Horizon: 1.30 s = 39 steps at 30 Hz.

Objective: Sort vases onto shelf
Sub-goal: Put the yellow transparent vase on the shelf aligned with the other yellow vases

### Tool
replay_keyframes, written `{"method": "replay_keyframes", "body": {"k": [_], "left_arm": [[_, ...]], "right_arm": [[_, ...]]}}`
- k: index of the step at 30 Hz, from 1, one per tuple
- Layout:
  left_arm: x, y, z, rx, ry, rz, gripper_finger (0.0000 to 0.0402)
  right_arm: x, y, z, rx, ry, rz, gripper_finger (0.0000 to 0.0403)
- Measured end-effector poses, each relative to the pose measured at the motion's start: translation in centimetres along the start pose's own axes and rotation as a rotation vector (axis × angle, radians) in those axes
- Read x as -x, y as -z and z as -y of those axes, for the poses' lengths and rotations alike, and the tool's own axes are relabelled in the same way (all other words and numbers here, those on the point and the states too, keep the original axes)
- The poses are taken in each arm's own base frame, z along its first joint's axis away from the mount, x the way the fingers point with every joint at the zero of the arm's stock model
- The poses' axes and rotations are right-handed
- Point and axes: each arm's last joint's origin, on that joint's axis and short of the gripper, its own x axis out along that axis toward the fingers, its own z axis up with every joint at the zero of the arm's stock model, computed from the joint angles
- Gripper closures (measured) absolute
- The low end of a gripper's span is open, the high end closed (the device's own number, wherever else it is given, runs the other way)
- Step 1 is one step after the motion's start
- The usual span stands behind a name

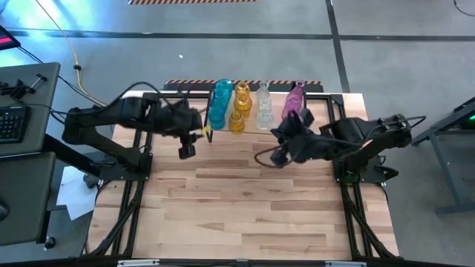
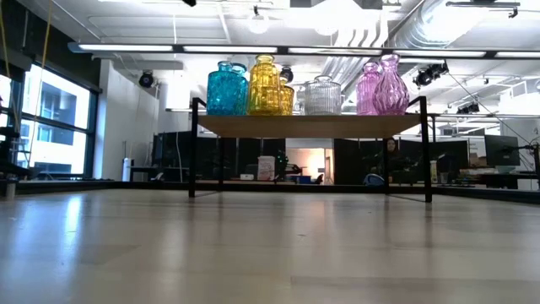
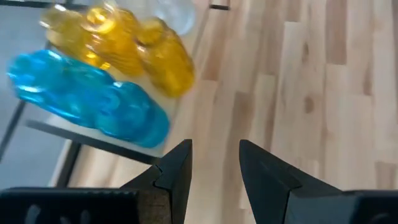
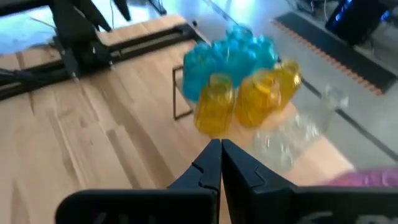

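Note:
The shelf (image 2: 312, 125) stands at the table's far edge on thin black legs. On its board the vases stand upright in colour groups: teal-blue (image 1: 219, 104), yellow (image 1: 240, 105), clear (image 1: 264, 104), pink (image 1: 295, 99). My left gripper (image 1: 185, 150) hovers open over the table just in front of the shelf's left end, with nothing between its fingers (image 3: 177, 168). My right gripper (image 1: 279, 156) hangs shut in front of the shelf's right part, also with nothing in it. In the right wrist view its fingertips (image 4: 221, 158) are closed together. Neither gripper shows in the low view.
The wooden tabletop (image 1: 245, 208) lies bare in the middle and toward the near edge. Black frame rails (image 1: 126, 215) run along both its sides. A desk with a keyboard (image 1: 11, 119) stands beyond the table's left side.

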Motion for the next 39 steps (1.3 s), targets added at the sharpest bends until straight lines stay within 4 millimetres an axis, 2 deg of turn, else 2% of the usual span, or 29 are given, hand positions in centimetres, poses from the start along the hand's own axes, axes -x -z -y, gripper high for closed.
{"method": "replay_keyframes", "body": {"k": [6, 11, 14, 19, 26, 32, 35, 39], "left_arm": [[-1.8, 2.1, 2.0, 0.068, 0.046, 0.033, 0.0277], [-4.9, 3.1, 3.5, 0.106, 0.031, 0.060, 0.0277], [-6.8, 3.5, 4.4, 0.127, -0.022, 0.116, 0.0277], [-8.9, 4.7, 4.9, 0.211, -0.171, 0.198, 0.0285], [-10.6, 5.3, 5.7, 0.362, -0.235, 0.358, 0.0321], [-11.5, 5.9, 6.1, 0.463, -0.221, 0.424, 0.0370], [-11.9, 6.3, 6.0, 0.505, -0.275, 0.452, 0.0395], [-12.1, 6.4, 5.8, 0.586, -0.326, 0.505, 0.0397]], "right_arm": [[1.9, 1.9, -0.4, -0.063, 0.030, -0.053, 0.0403], [3.3, 2.7, -0.9, -0.107, 0.073, 0.019, 0.0403], [4.0, 3.0, -1.1, -0.117, 0.099, 0.075, 0.0403], [5.1, 3.9, -0.7, -0.145, 0.144, 0.105, 0.0403], [6.4, 4.6, -0.7, -0.162, 0.155, 0.175, 0.0403], [7.2, 4.6, -0.1, -0.164, 0.143, 0.206, 0.0403], [7.6, 4.4, 0.4, -0.169, 0.143, 0.224, 0.0403], [7.9, 4.2, 1.0, -0.159, 0.152, 0.249, 0.0403]]}}
